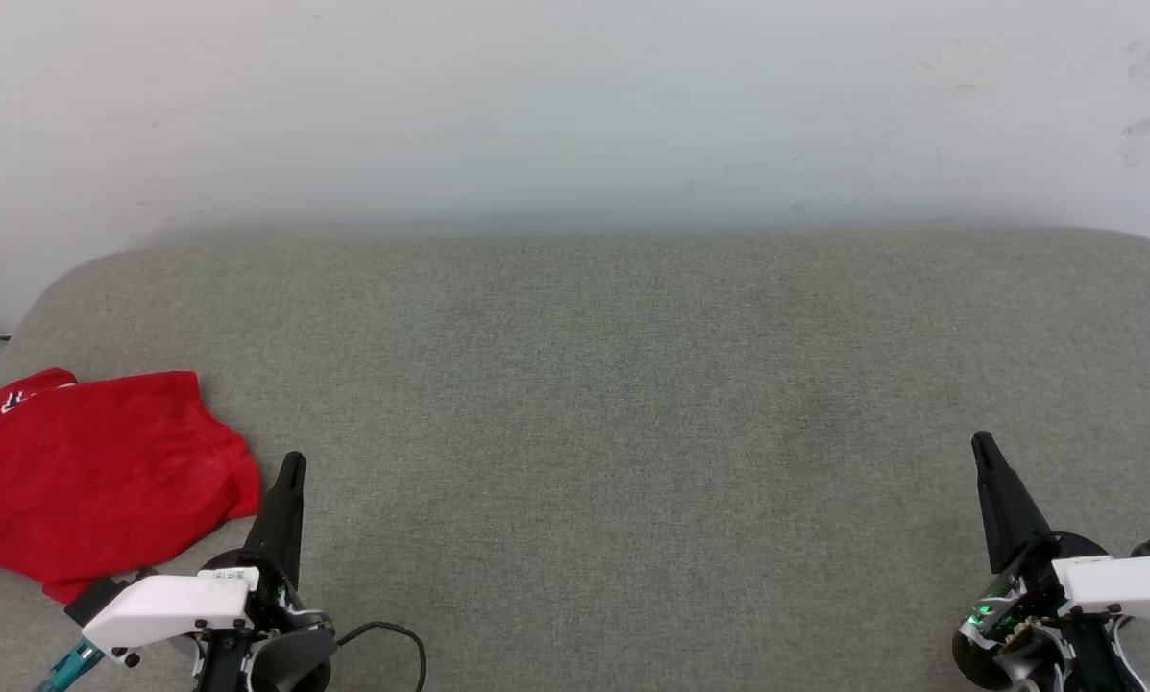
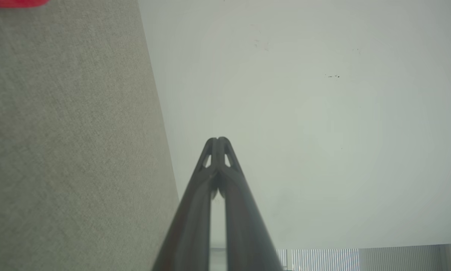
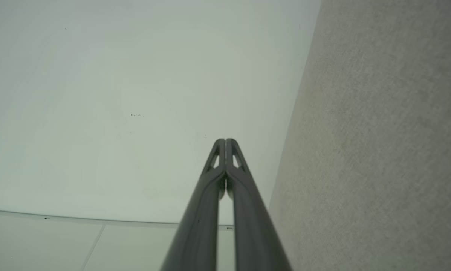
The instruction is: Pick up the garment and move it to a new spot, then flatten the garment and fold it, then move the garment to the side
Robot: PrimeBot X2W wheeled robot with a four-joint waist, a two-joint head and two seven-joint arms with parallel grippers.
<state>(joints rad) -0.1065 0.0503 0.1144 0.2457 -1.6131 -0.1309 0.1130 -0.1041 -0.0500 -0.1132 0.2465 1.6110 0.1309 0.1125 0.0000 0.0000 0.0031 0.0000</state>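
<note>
Fabric, grey and woven, covers the long bench (image 1: 613,384) with its rounded far corners, set against a pale wall (image 1: 575,115). The garment (image 1: 94,471) lies in a rumpled red heap at the bench's left end, near the front, with part of it running past the head view's left edge. A scrap of white and black lettering shows on its far left side.

The left claw (image 1: 293,459) stands just beside the heap's right corner, with a thin strip of grey between them. It is clenched, its two dark fingers pressed tip to tip with nothing caught between. Its own wrist view shows the same closed tips (image 2: 218,140) against the wall, and a sliver of red (image 2: 14,3) in the top left corner. A dark cable (image 1: 392,630) loops on the bench beside that wrist.

The right claw (image 1: 984,442) is well apart, at the bench's right end. It too is clenched on nothing, its tips (image 3: 225,141) meeting.
</note>
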